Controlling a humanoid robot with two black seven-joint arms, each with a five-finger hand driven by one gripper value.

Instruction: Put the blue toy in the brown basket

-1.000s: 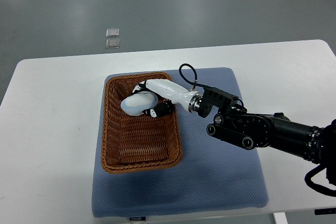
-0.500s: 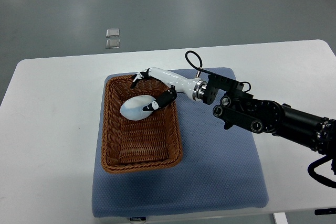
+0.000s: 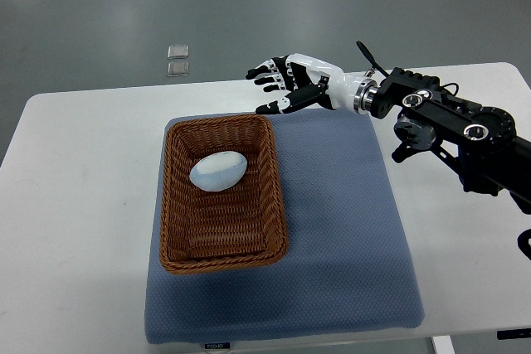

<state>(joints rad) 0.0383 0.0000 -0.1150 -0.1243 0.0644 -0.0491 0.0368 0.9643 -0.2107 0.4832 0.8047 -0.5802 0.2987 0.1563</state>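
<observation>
Toy in the basket! Pale blue toy (image 3: 217, 171), egg-shaped, lies on the woven floor of the brown basket (image 3: 280, 205), sitting in the far half, nearer the basket's far-left corner than its near end, and nothing is touching it. Basket rests on the left part of a blue mat (image 3: 348, 263), and the mat lies on the white surface (image 3: 75, 205).

Over to the right hand (image 3: 292, 84): it hovers beyond the basket's far-right corner, above the far edge of the mat and the white surface, well clear of the toy. Its fingers (image 3: 267, 75) are spread out and released, black tips fanned toward the left, holding nothing at all. Behind it, the white wrist runs into the black right arm (image 3: 452, 126), which comes in from the right edge across the surface.

Way off on the grey floor beyond the surface, two small clear squares (image 3: 177, 60) sit one just behind the other.
</observation>
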